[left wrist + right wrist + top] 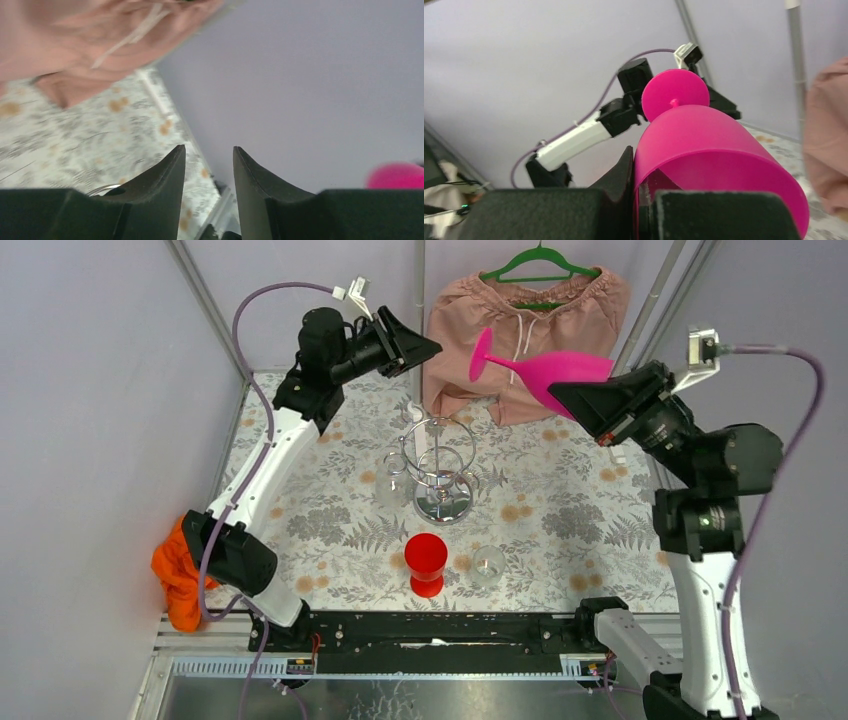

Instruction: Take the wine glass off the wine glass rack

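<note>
Bright even light, soft shadows, near fingers blurred, slight chrome glare

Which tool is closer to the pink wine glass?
Right. The right tool is clamped on the rim of the pink wine glass, holding it sideways in the air. The left tool hangs open beyond the glass's foot, not touching it.

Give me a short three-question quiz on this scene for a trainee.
1. True or false: the left gripper is open and empty.
2. What holds the pink wine glass? A) the left gripper B) the right gripper C) nothing, it stands on the table
3. Fill in: in front of the wine glass rack, beside the clear glass, stands a ___ wine glass.
Key: 1 true; 2 B; 3 red, the red wine glass.
</note>
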`<state>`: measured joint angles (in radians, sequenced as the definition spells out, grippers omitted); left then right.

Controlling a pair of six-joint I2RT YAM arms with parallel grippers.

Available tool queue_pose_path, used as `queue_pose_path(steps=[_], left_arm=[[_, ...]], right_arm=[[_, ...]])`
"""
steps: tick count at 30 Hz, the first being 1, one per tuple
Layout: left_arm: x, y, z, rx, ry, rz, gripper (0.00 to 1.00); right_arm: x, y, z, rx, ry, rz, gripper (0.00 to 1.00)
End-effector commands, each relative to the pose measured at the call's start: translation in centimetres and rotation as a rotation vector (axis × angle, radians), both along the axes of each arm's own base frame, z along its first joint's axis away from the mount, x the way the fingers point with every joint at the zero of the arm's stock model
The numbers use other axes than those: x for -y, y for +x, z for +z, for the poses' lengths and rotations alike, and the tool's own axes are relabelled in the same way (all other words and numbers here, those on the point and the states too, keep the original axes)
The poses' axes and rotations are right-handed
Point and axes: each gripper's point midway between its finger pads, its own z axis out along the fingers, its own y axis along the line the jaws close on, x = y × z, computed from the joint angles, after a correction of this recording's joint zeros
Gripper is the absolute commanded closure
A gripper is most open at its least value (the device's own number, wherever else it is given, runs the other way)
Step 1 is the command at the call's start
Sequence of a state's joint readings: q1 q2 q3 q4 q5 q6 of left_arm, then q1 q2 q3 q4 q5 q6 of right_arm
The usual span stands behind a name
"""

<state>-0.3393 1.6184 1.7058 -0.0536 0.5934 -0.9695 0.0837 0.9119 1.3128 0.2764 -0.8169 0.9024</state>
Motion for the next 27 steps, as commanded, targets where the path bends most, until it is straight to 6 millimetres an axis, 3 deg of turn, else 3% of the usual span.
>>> queue_pose_path(steps=[1,7,13,17,21,27], left_arm=[[-4.4,1.4,-5.4,-0.098,0.284,0.246,0.53],[-7.2,0.3,-7.3,-0.134,0.419,0.356,0.53],[-9.6,-2.4,-6.9,-0.117,0.493,0.463,0.53],[-9.6,-4.7,-6.4,-0.095,0.486,0.461,0.52],[-10.1,-5.8,-6.4,-0.087,0.498,0.485,0.52],[-10.6,-6.4,-6.8,-0.087,0.521,0.496,0.52]], right_arm=[[1.6,1.8,-4.5,-0.124,-0.186,-0.186,1.00],[4.4,2.5,-8.0,-0.266,-0.284,-0.380,1.00],[7.1,2.7,-11.4,-0.411,-0.387,-0.525,1.00],[9.7,2.8,-14.1,-0.517,-0.493,-0.654,1.00],[12.2,2.1,-17.1,-0.634,-0.608,-0.751,1.00],[12.9,0.4,-21.7,-0.771,-0.705,-0.739,1.00]])
